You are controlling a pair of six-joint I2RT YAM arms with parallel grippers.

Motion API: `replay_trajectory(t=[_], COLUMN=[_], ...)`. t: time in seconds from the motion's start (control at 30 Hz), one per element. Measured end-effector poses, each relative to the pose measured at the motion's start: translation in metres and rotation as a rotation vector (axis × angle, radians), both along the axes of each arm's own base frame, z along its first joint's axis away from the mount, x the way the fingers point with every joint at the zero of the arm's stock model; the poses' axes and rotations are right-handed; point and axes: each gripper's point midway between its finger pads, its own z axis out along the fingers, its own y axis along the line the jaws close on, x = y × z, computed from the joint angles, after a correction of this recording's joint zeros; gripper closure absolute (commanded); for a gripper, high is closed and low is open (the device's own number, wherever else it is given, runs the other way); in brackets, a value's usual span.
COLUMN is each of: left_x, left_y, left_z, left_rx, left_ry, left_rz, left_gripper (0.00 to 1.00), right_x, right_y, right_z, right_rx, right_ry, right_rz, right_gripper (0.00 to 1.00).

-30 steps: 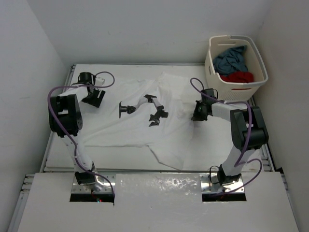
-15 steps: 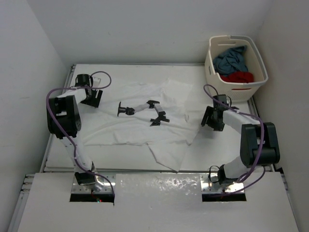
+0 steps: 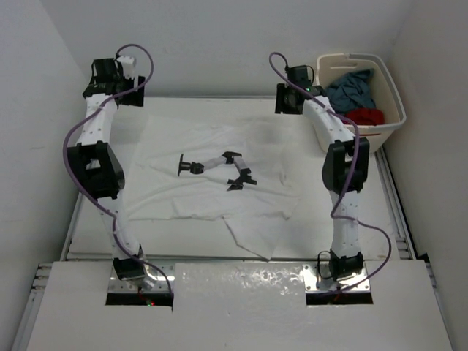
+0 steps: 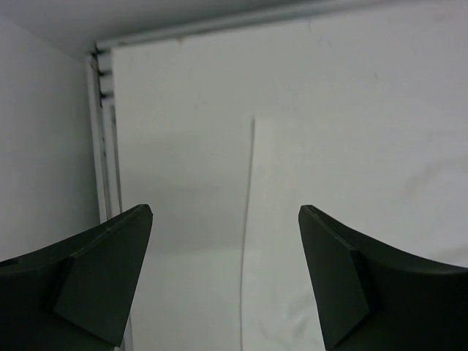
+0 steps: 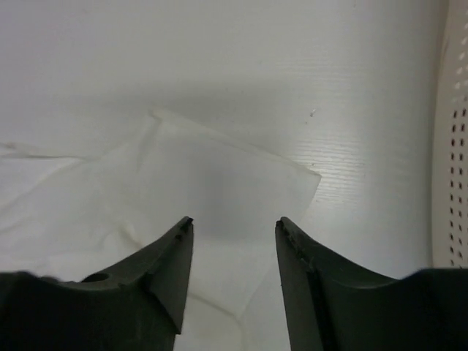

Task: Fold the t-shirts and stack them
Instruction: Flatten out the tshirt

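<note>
Top external view is showing the white t-shirt (image 3: 219, 197) lying spread on the desk (image 3: 329, 234), with a loose flap of its near hem trailing toward the arm bases and its black markings (image 3: 219, 167) facing up at mid-cloth. Farther back, the left arm (image 3: 93, 157) and right arm (image 3: 344, 164) are reaching over the shirt's far edge. Left wrist view is showing jaws standing wide apart and holding nothing, the cloth edge (image 4: 251, 190) running below them. Right wrist view is showing jaws parted more narrowly, also empty, hanging over a far corner (image 5: 234, 175) of the shirt. At far right, the basket (image 3: 391, 110) is holding the blue-grey shirt (image 3: 349, 86) and red shirt (image 3: 365, 117). The step in hand is judged to be smoothing before the first fold: both jaws should be pinching the far corners together and drawing evenly, keeping the cloth taut. Half a second earlier both arms were sitting low beside the shirt at mid-desk; now they are raised at the back, and the cloth is lying wider along its far edge.
</note>
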Motion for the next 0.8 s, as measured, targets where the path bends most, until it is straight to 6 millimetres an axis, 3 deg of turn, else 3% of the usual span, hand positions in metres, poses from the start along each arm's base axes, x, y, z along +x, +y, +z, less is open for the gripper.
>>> replay_trajectory(t=[0.1, 0.17, 0.27, 0.37, 0.4, 0.47, 0.53, 0.57, 0.63, 0.67, 0.8], left_x=[0.035, 0.048, 0.06, 0.059, 0.064, 0.067, 0.067, 0.068, 0.069, 0.069, 0.072], left_y=[0.01, 0.014, 0.018, 0.022, 0.021, 0.025, 0.027, 0.028, 0.028, 0.028, 0.028], left_z=[-0.01, -0.04, -0.103, -0.162, -0.167, -0.164, -0.166, -0.166, -0.166, -0.166, -0.166], left_rx=[-0.013, -0.027, -0.042, -0.04, -0.056, -0.033, -0.018, -0.014, -0.005, 0.0, 0.021], left_ry=[-0.055, -0.032, 0.047, 0.132, 0.118, 0.105, 0.107, 0.103, 0.099, 0.097, 0.083], left_rz=[0.053, 0.08, 0.112, 0.143, 0.143, 0.159, 0.165, 0.168, 0.169, 0.171, 0.183], left_gripper=[0.17, 0.16, 0.14, 0.13, 0.12, 0.13, 0.13, 0.15, 0.17, 0.18, 0.18], right_x=[0.017, 0.014, 0.005, 0.015, 0.015, 0.015, 0.014, 0.014, 0.017, 0.017, 0.032], right_y=[-0.004, -0.013, -0.026, -0.031, -0.032, -0.034, -0.035, -0.034, -0.029, -0.027, -0.017], right_z=[-0.049, -0.088, -0.134, -0.129, -0.131, -0.135, -0.135, -0.136, -0.136, -0.137, -0.137], right_rx=[-0.044, -0.098, -0.171, -0.197, -0.205, -0.208, -0.203, -0.196, -0.177, -0.166, -0.113], right_ry=[0.062, 0.131, 0.21, 0.177, 0.18, 0.179, 0.169, 0.163, 0.151, 0.15, 0.116], right_rz=[-0.024, -0.047, -0.079, -0.095, -0.1, -0.116, -0.121, -0.121, -0.115, -0.11, -0.108], right_gripper=[0.45, 0.41, 0.41, 0.41, 0.41, 0.43, 0.51, 0.65, 0.82, 1.0, 1.0])
